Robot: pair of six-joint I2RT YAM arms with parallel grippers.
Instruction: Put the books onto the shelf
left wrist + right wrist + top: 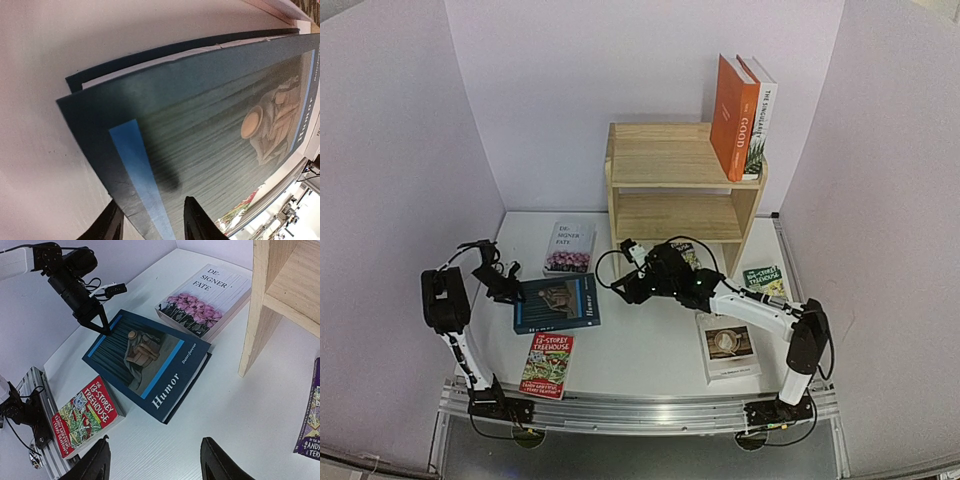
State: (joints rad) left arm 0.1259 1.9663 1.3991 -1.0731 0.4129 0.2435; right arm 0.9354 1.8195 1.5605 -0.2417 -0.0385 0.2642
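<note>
Navy, cover up, the "Humor" book (557, 303) lies flat on the white counter (640, 350), in front and to the left of the shelf (660, 155). Its long axis runs left to right with a slight tilt. The left end effector (510, 290) is at its left short edge, its fingers (197, 220) partly apart either side of the cover's edge; I cannot tell whether they grip it. The right end effector (155, 460) hangs open over the counter, holding nothing. Just behind the navy book lies the pinkish-white book (569, 246), and nearer is a red Treehouse paperback (547, 364). The orange book (733, 115) and the white palm-leaf book (761, 105) stand upright at the right end of the shelf top.
</note>
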